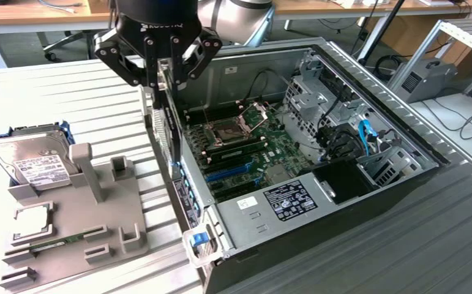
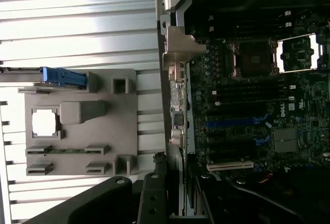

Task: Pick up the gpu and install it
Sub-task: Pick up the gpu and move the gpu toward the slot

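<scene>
the gripper (image 1: 163, 78) is seen near the top of the exterior view, above the wall of the open computer case (image 1: 399, 184) that lies on the exterior view's left. its fingers (image 1: 188, 64) are partly closed and are pinched on the upper edge of the gpu (image 1: 170, 125). the gpu is held upright and edge-on, hanging down from the fingers along that wall, with its lower end at about the height of the case's rim; whether it touches the case cannot be told.

in the wrist view the gpu (image 2: 176, 115) is seen as a narrow strip with its silver bracket at the far end, between the motherboard (image 2: 258, 110) on one side and the gray holder (image 2: 87, 131) on the other. the card is not seated in any slot, and the blue slots (image 1: 228, 173) on the motherboard are uncovered.

on the slatted bench (image 1: 72, 92) beside the case, the gray holder carries a hard drive (image 1: 33, 160) in a blue frame and a narrow green memory stick (image 1: 56, 240).
</scene>
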Available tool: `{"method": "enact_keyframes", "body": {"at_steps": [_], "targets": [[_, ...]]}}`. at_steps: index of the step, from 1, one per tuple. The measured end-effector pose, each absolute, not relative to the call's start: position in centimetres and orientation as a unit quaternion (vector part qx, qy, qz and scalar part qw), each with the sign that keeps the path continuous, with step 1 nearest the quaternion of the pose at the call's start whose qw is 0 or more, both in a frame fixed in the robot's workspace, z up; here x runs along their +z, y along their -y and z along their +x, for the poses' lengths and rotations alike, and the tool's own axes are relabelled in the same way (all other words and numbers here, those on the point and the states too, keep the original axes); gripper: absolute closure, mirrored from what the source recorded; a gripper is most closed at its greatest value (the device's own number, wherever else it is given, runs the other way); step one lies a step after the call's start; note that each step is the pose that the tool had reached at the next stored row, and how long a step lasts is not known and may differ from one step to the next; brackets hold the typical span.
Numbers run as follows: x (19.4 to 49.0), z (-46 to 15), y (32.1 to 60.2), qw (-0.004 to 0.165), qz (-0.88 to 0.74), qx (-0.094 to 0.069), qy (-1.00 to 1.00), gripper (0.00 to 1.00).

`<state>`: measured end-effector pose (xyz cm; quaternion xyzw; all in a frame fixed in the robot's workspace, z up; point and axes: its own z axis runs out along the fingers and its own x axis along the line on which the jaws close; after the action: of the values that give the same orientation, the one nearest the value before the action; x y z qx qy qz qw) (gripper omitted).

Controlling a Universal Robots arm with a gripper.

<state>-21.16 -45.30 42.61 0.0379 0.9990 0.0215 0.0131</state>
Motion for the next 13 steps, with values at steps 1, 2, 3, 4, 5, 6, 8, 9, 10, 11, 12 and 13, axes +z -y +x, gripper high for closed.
{"method": "enact_keyframes", "body": {"at_steps": [1,2,3,4,5,6,8,9,10,11,12,13], "targets": [[42.6,-21.1,45.3,0.013,0.038,0.021,-0.999,0.74],[42.6,-21.0,45.3,0.013,0.038,0.022,-0.999,0.74],[42.6,-20.9,45.3,0.013,0.038,0.022,-0.999,0.74],[42.6,-20.8,45.3,0.013,0.038,0.022,-0.999,0.74],[42.6,-20.6,45.3,0.013,0.038,0.022,-0.999,0.74],[42.6,-20.5,45.3,0.013,0.038,0.021,-0.999,0.74],[42.6,-20.3,45.3,0.013,0.038,0.022,-0.999,0.74],[42.6,-20.1,45.3,0.013,0.038,0.021,-0.999,0.74],[42.6,-20.1,45.3,0.013,0.038,0.022,-0.999,0.74],[42.6,-20.0,45.3,0.013,0.038,0.021,-0.999,0.74],[42.6,-19.9,45.3,0.013,0.038,0.022,-0.999,0.74],[42.6,-19.9,45.3,0.013,0.038,0.022,-0.999,0.74]]}}
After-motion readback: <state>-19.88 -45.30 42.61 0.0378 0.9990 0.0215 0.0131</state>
